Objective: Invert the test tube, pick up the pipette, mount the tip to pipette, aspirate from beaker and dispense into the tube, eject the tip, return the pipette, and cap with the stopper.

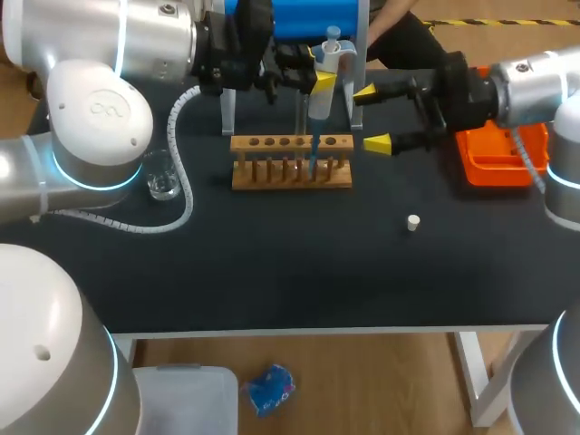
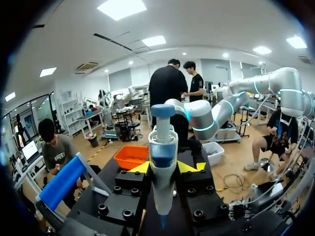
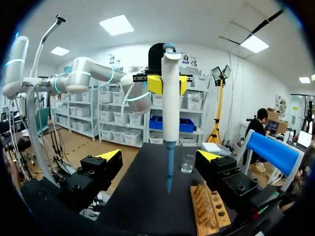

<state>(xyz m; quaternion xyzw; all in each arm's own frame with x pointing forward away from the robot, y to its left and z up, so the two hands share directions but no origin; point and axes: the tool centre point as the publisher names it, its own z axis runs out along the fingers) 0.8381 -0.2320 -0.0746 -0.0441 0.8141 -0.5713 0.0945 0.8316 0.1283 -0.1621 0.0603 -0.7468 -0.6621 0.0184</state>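
Note:
My left gripper [image 1: 319,78] is shut on the white pipette [image 1: 323,91], held upright over the wooden tube rack [image 1: 292,165]. The pipette's blue tip [image 1: 314,154] points down into the rack's holes; I cannot make out the tube there. In the left wrist view the pipette [image 2: 162,172] stands between the yellow fingertips [image 2: 140,168]. My right gripper [image 1: 372,118] stands open just right of the pipette, touching nothing. In the right wrist view the pipette [image 3: 171,108] and its tip [image 3: 169,167] hang ahead of the right gripper [image 3: 160,156]. A white stopper [image 1: 413,222] lies on the mat.
A glass beaker [image 1: 163,178] stands left of the rack, seen beyond the tip as the beaker [image 3: 187,163] in the right wrist view. An orange tray [image 1: 497,156] sits at the right under my right arm. A blue stand [image 1: 294,18] rises behind the rack.

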